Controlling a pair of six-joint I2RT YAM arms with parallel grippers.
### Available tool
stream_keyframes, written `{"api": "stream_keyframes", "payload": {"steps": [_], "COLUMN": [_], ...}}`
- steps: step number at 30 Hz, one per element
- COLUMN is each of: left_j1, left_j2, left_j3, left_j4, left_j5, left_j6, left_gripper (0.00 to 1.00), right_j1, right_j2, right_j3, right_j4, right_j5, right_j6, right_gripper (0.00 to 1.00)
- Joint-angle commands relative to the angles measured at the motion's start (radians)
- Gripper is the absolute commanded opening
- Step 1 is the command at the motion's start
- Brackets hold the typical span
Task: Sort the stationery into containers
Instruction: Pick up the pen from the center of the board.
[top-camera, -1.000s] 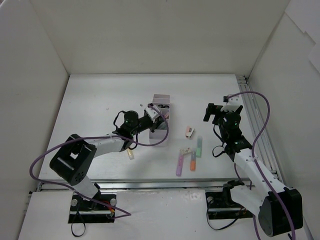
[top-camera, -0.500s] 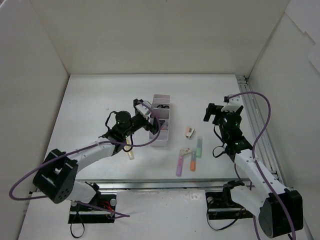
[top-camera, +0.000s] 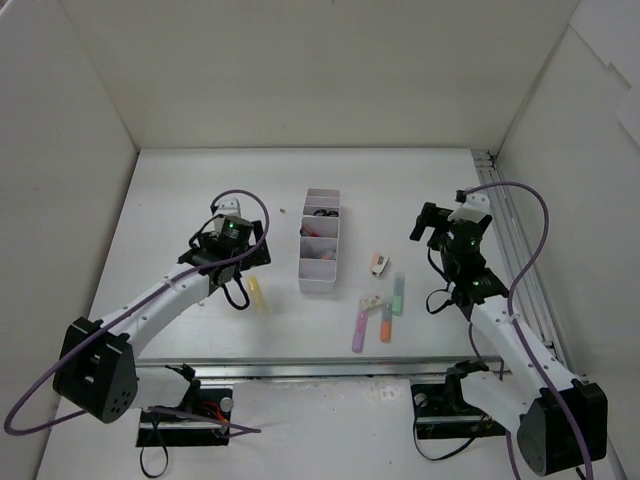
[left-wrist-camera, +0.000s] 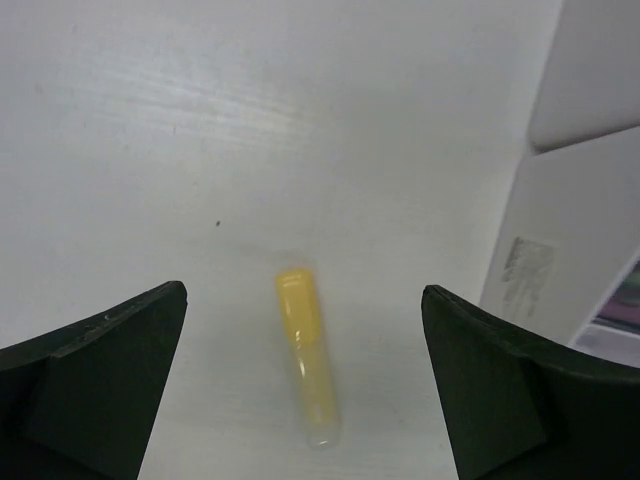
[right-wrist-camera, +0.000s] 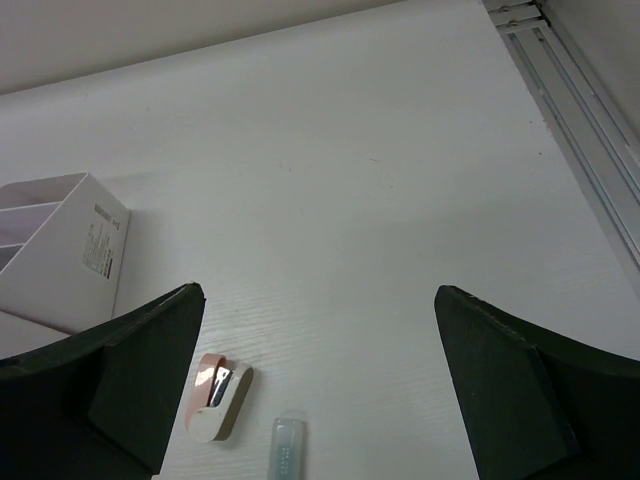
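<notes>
My left gripper (top-camera: 238, 270) hangs open over a yellow highlighter (top-camera: 257, 292) that lies on the table left of the white containers tray (top-camera: 318, 288). In the left wrist view the yellow highlighter (left-wrist-camera: 306, 355) lies between the wide-apart fingers of the left gripper (left-wrist-camera: 304, 292), untouched, with the tray's wall (left-wrist-camera: 580, 230) at the right. The tray holds black-handled scissors (top-camera: 322, 212) and some pinkish items. My right gripper (top-camera: 428, 222) is open and empty above the table. Below it lie a white-pink stapler (right-wrist-camera: 218, 397) and a green highlighter (right-wrist-camera: 285, 450).
A purple highlighter (top-camera: 358, 328), an orange highlighter (top-camera: 385, 322) and a small eraser (top-camera: 372, 301) lie near the front, right of the tray. White walls enclose the table. A metal rail (top-camera: 520, 260) runs along the right edge.
My left gripper was shut at the tray; it has opened and swung left and nearer, now over the yellow highlighter. The right arm has not moved.
</notes>
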Motion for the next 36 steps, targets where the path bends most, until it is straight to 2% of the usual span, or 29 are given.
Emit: {"api": "stream_keyframes", "payload": {"steps": [1,5,11,19,20,21,23,24,26,27,28,33,36], "left_j1": [-0.002,-0.002,-0.002,-0.002,-0.002,-0.002,-0.002,-0.002,-0.002,-0.002,0.011,0.063,0.096], "left_j2": [0.022,0.087,0.235,0.311,0.329,0.340,0.366,0.375,0.395,0.397,0.398,0.332,0.268], "left_j3": [-0.012,-0.010,0.039,0.030,0.027,0.028,0.028,0.030,0.043,0.060,0.077,0.230,0.322], "left_j4": [-0.124,-0.121,-0.145,-0.157,-0.148,-0.145,-0.118,-0.114,-0.121,-0.125,-0.134,-0.231,-0.194], "left_j5": [-0.053,-0.058,-0.006,0.074,0.082,0.102,0.148,0.152,0.157,0.148,0.143,0.071,0.074], "left_j6": [-0.140,-0.174,-0.208,-0.266,-0.266,-0.269,-0.255,-0.257,-0.255,-0.251,-0.246,-0.164,-0.058], "left_gripper": [0.99,0.98,0.91,0.78,0.74,0.65,0.53,0.41,0.27,0.11,0.02,0.00,0.00], "right_j1": [-0.008,-0.009,-0.011,-0.012,-0.011,-0.012,-0.015,-0.012,-0.020,-0.023,-0.024,-0.043,-0.058], "right_j2": [0.012,0.029,0.058,0.113,0.118,0.129,0.140,0.155,0.170,0.187,0.196,0.276,0.328], "right_j3": [0.088,0.101,0.122,0.145,0.148,0.153,0.159,0.171,0.191,0.214,0.225,0.370,0.427], "right_j4": [-0.041,-0.072,-0.108,-0.125,-0.125,-0.127,-0.125,-0.125,-0.134,-0.148,-0.153,-0.283,-0.345], "right_j5": [0.093,0.113,0.144,0.237,0.245,0.259,0.273,0.286,0.288,0.274,0.262,0.065,-0.049], "right_j6": [0.056,0.070,0.076,0.079,0.079,0.082,0.088,0.094,0.104,0.104,0.099,0.052,0.062], "right_gripper": [0.98,0.98,0.98,0.98,0.98,0.98,0.98,0.98,0.98,0.98,0.98,0.98,0.98]}}
